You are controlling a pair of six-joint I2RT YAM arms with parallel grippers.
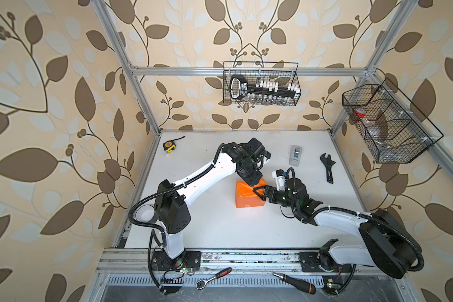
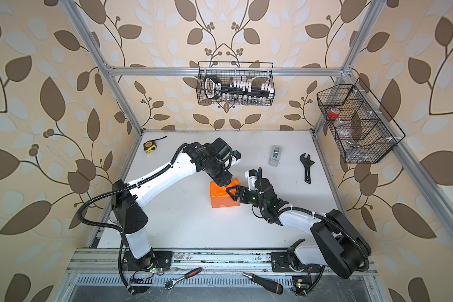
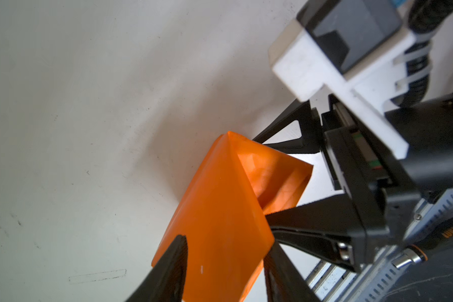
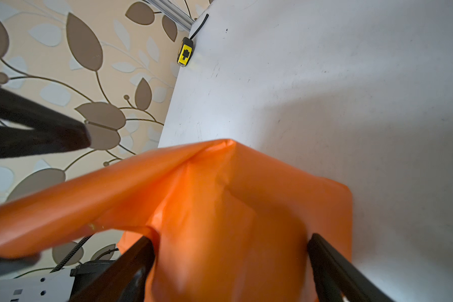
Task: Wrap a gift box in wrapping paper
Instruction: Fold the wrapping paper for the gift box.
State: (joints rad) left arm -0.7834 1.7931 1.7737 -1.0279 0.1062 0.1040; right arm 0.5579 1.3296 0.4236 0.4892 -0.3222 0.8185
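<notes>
Both top views: wrapping paper (image 1: 246, 196) is already round the gift box, which is hidden inside. The parcel sits in the middle of the desk (image 1: 220, 230). Left arm (image 1: 207, 172) and right arm (image 1: 332, 217) meet at one end of it. This looks like end-flap folding. Next I'd expect the flaps pressed flat, then taped; the tape dispenser (image 1: 295, 154) is well apart.

Left wrist: left fingers (image 3: 168, 272) are parted, straddling the paper. Right fingers (image 3: 314, 217) are spread wide round a loose flap. Screwdriver (image 3: 450, 235) lettering is unreadable.

Right wrist: tape measure (image 4: 185, 53) label is illegible.
</notes>
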